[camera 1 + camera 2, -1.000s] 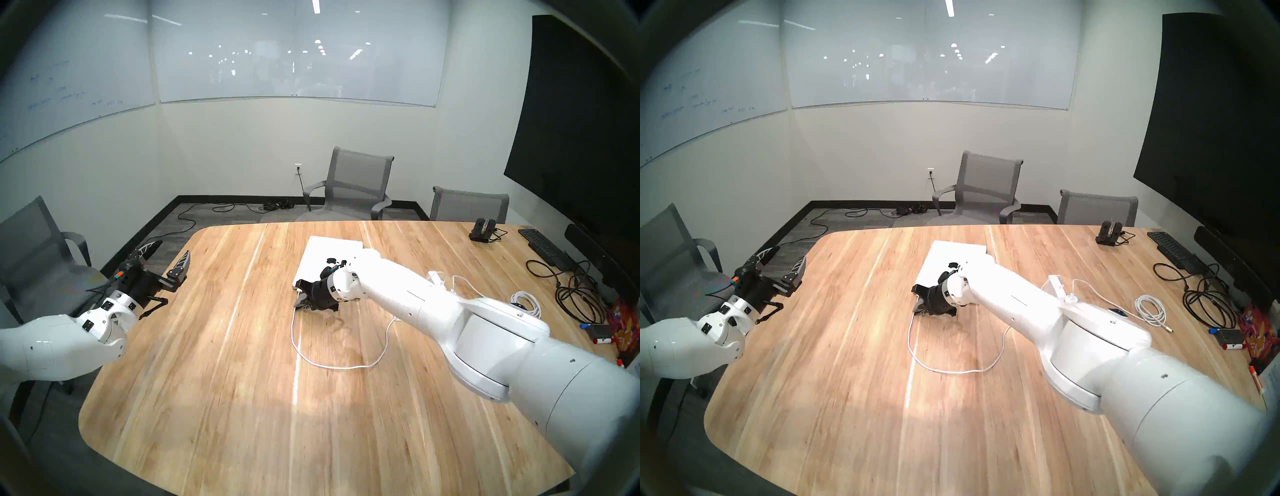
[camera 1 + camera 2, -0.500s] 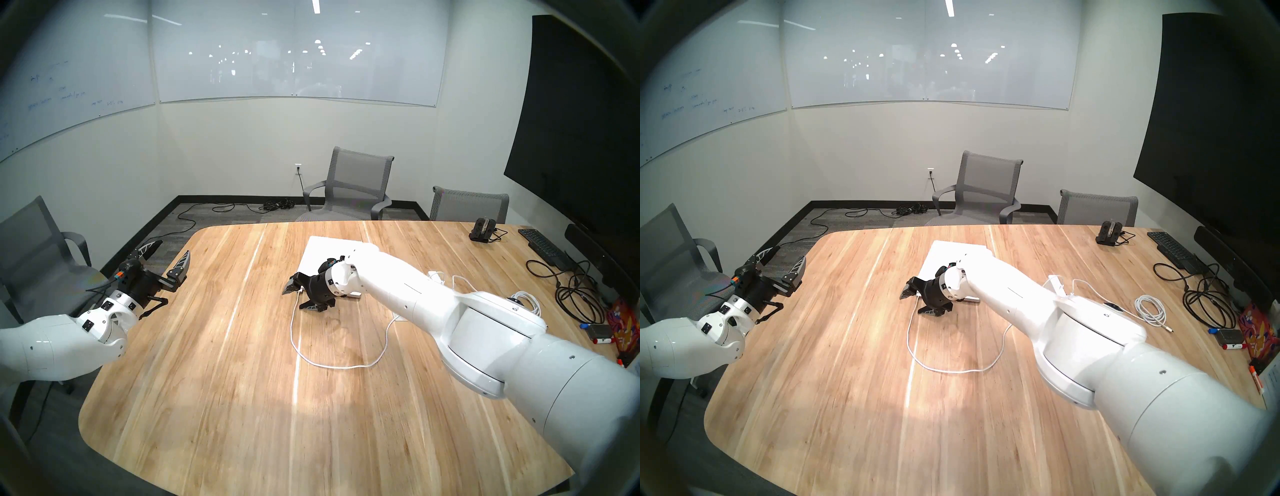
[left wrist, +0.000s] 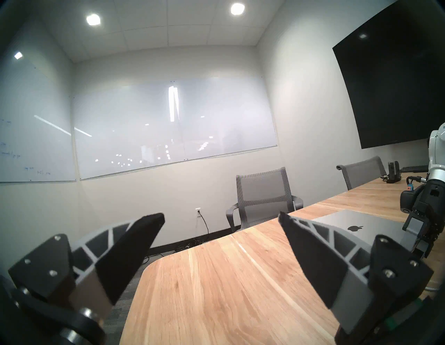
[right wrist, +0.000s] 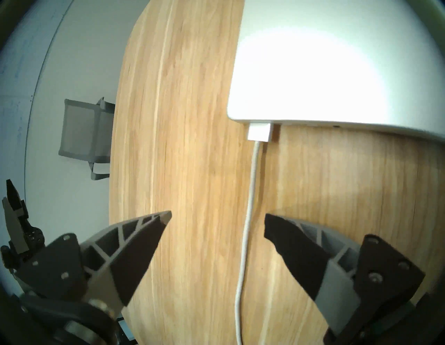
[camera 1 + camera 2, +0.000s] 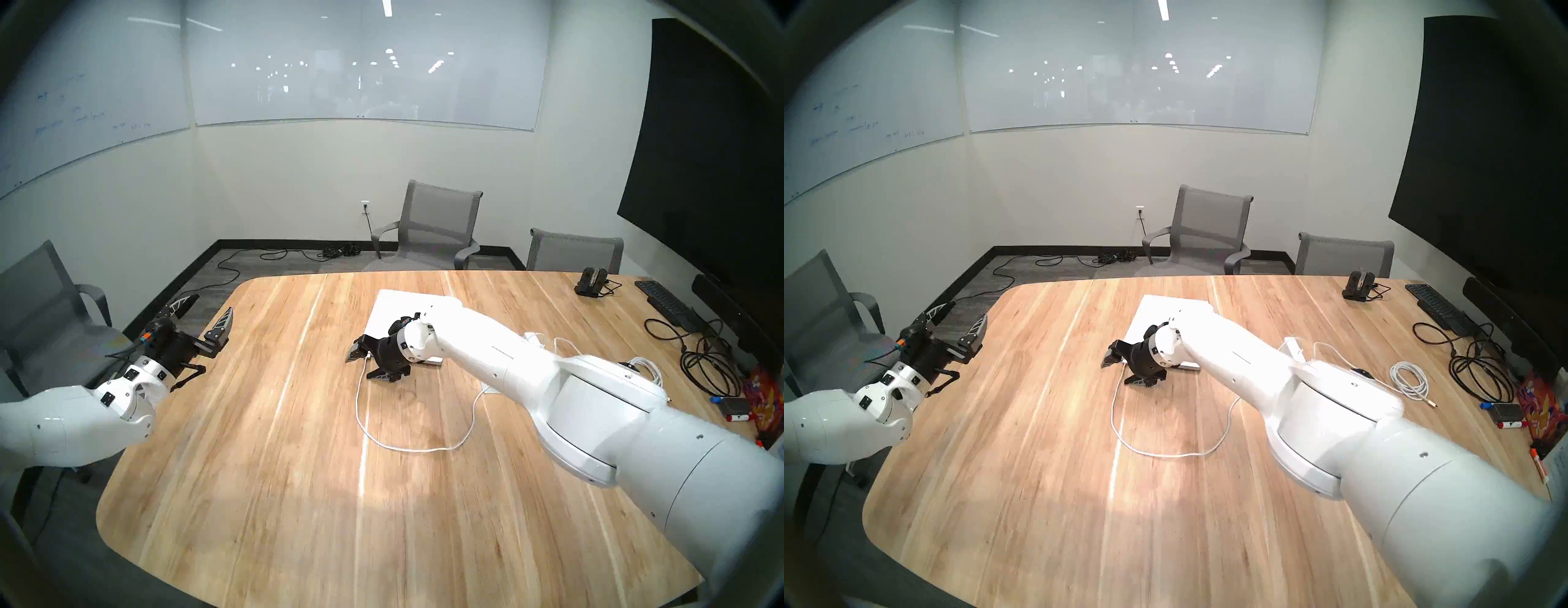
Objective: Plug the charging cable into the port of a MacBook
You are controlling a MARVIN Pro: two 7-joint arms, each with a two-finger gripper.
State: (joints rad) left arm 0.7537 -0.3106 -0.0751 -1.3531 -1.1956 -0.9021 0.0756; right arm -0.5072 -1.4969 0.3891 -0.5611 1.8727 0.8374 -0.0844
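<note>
The silver MacBook [image 5: 396,303] lies closed on the wooden table; its lid [image 3: 337,221] shows a black apple logo. In the right wrist view the charging cable's flat white connector [image 4: 258,132] sits against the MacBook's [image 4: 337,60] thin side edge near a corner and hides the port. The white cord [image 4: 249,204] runs back between my right gripper's [image 4: 218,216] spread fingers without touching them. That gripper [image 5: 360,367] is open and empty, just off the laptop's near corner. The cable [image 5: 358,407] loops across the table. My left gripper [image 5: 212,303] hovers open at the table's left edge.
A bundled white cord [image 5: 1409,378], black cables [image 5: 704,361], a black keyboard [image 5: 668,301] and a small black dock [image 5: 592,282] crowd the table's right side. Grey chairs [image 5: 441,229] stand behind and to the left. My right arm reaches over part of the laptop.
My right gripper went from shut at the laptop's edge to wide open and drew back a little to the left. The connector stayed at the laptop. The left arm has not moved.
</note>
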